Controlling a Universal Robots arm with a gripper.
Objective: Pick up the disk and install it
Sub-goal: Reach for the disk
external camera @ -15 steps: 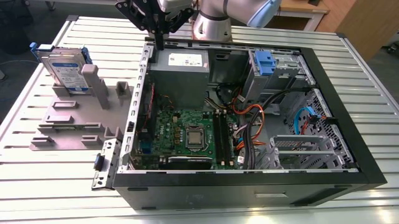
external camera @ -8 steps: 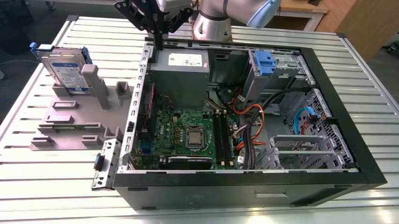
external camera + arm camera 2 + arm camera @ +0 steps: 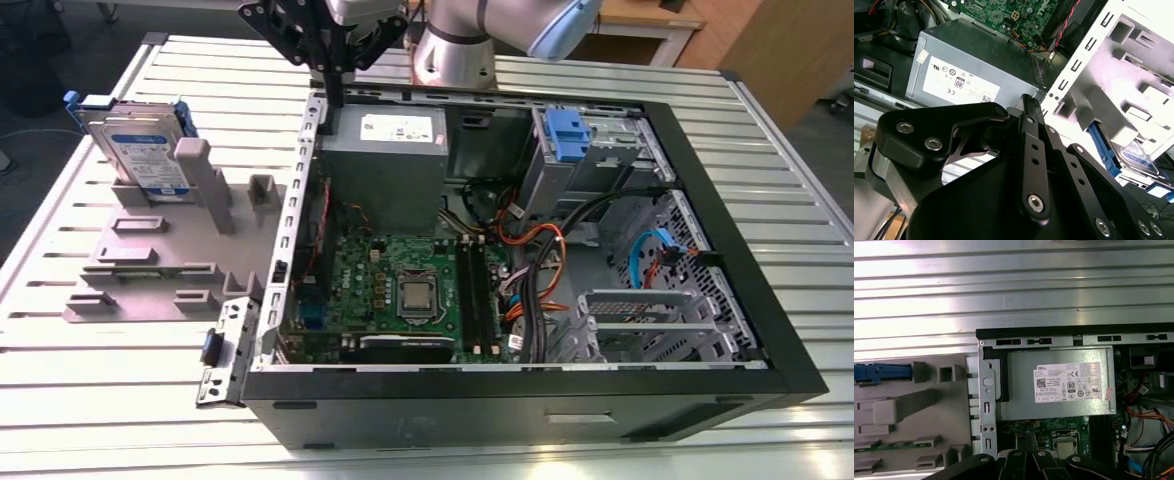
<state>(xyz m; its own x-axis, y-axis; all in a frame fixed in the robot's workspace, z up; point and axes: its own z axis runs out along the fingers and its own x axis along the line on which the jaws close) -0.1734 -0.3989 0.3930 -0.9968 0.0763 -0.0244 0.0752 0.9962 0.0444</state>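
Hovering above the far rim of the open case [image 3: 534,400], beside the power supply [image 3: 384,140], the gripper [image 3: 328,85] has its fingers pressed together and holds nothing. The disk [image 3: 134,140] stands upright in a grey holder [image 3: 147,270] on the table [image 3: 120,400], to the exterior view's left of the case and well apart from the gripper. Its blue caddy [image 3: 1099,145] shows in the second wrist view.
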